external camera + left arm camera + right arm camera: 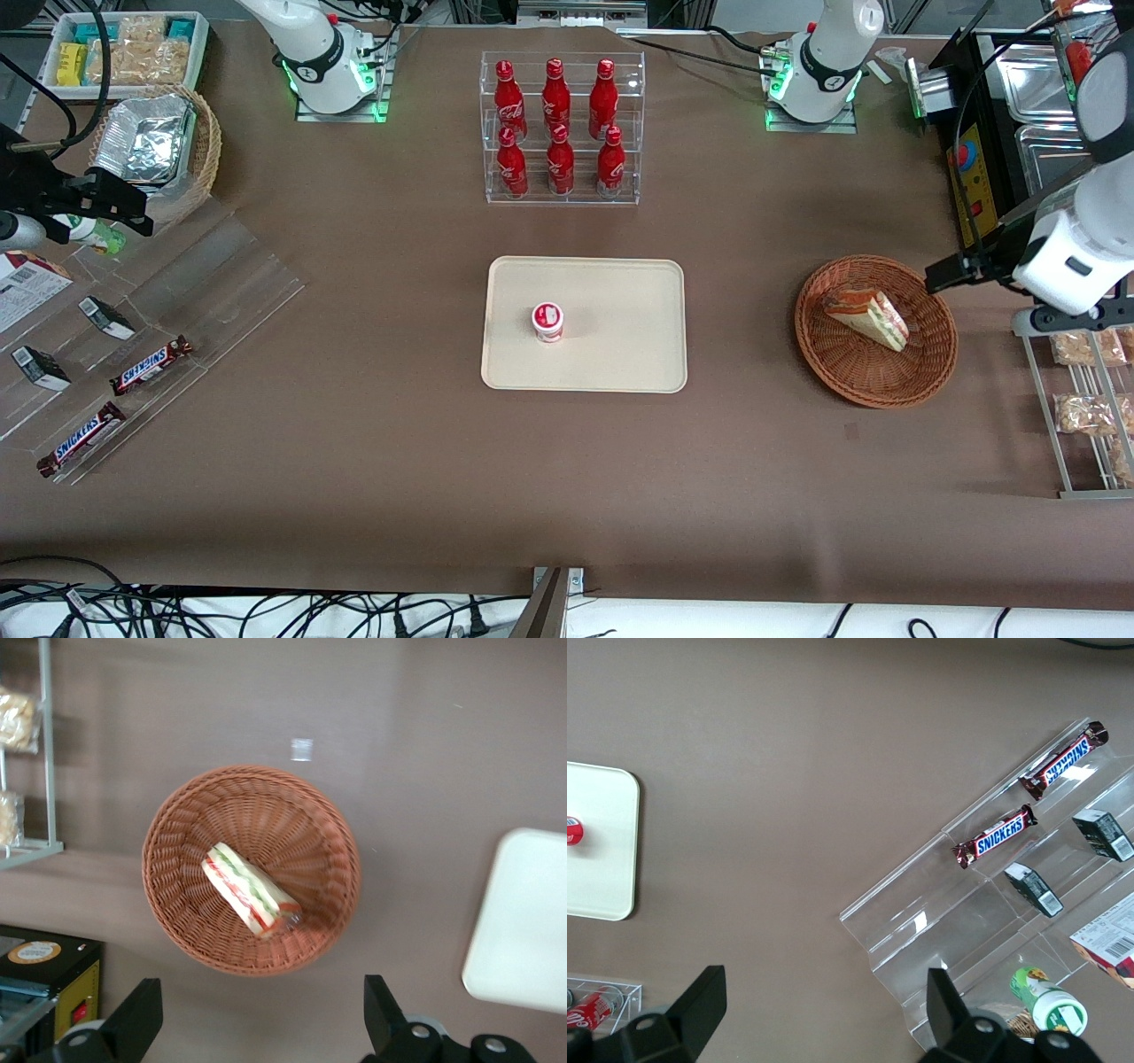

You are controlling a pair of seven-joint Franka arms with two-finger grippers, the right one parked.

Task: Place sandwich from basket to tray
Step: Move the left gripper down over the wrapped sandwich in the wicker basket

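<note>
From the front view I see the triangular film-wrapped sandwich (868, 317), white bread with red and green filling, lying on its side in the round reddish-brown woven wicker basket (864, 377), toward the working arm's end of the brown-covered bench (354, 461). My left arm's black two-finger pincer (952, 271) hangs well above the basket's rim, above the bench, touching nothing. The flat cream-beige plastic tray (620, 354) sits mid-bench, well apart from the basket, carrying only a small red-and-white lidded cup (547, 321).

From the left wrist view the pincer (261, 1019) is spread wide and empty, its two black fingers (133, 1019) framing the basket (177, 904) from above; the sandwich (251, 890) lies diagonally near the basket's middle.

I judge the sandwich light, soft and easily crushed, its film slippery. I would close gently across the two bread faces near the thick middle, not the tapered tip, and squeeze lightly.
</note>
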